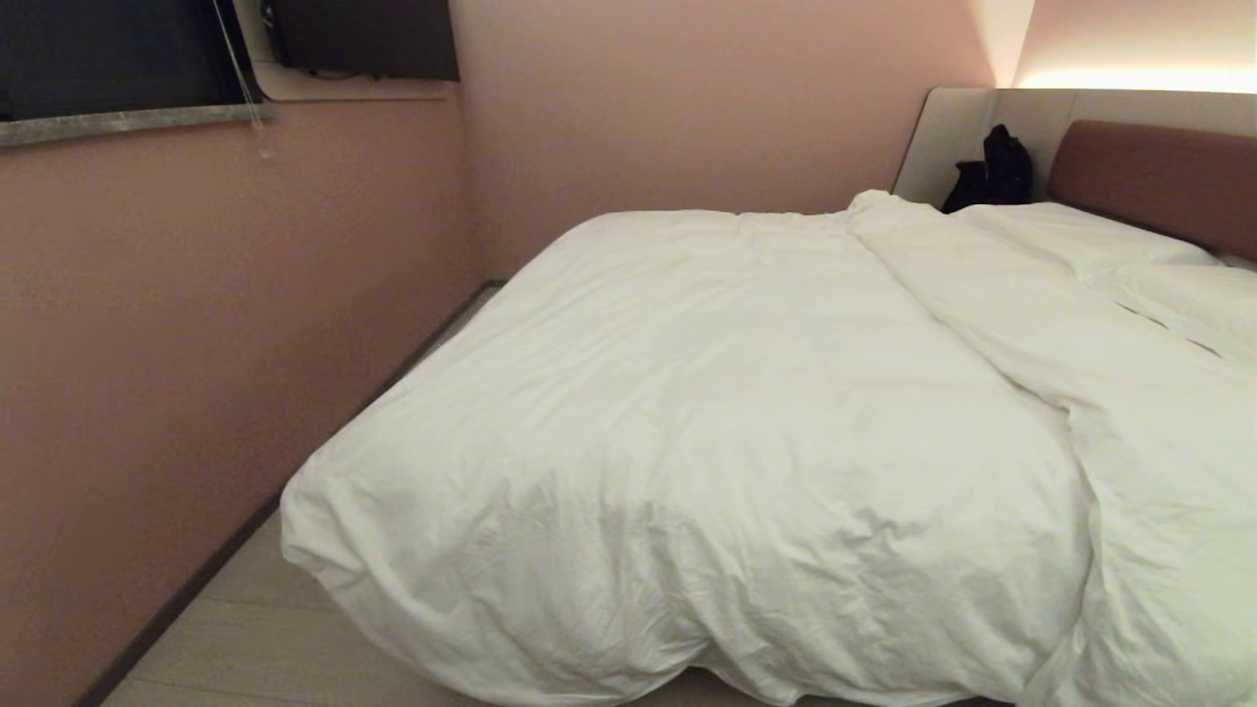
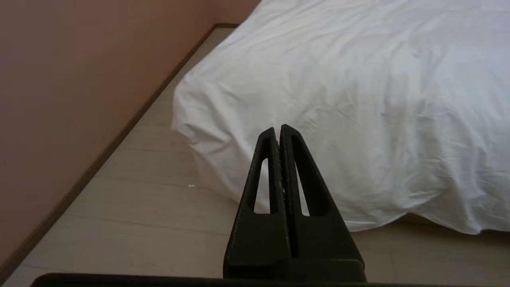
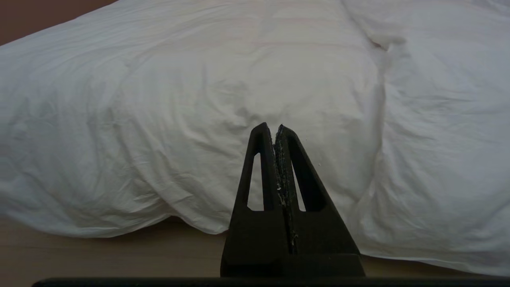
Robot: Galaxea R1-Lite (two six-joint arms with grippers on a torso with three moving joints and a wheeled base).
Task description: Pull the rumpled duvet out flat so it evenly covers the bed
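Observation:
The puffy white duvet (image 1: 707, 432) lies over the bed, hanging past its foot end down to the floor and bunched in a long ridge (image 1: 992, 324) towards the right. The bed shows only its beige-and-brown headboard (image 1: 1149, 167) at the back right. Neither arm appears in the head view. My left gripper (image 2: 277, 129) is shut and empty, held above the floor short of the duvet's left foot corner (image 2: 187, 119). My right gripper (image 3: 271, 128) is also shut and empty, in front of the duvet's hanging foot edge (image 3: 199, 223).
A pink wall (image 1: 196, 344) runs close along the bed's left side, leaving a narrow strip of pale wood floor (image 1: 265, 628). White pillows (image 1: 1110, 245) lie by the headboard. A black bag (image 1: 992, 172) sits in the back corner. A small white scrap (image 2: 191, 185) lies on the floor.

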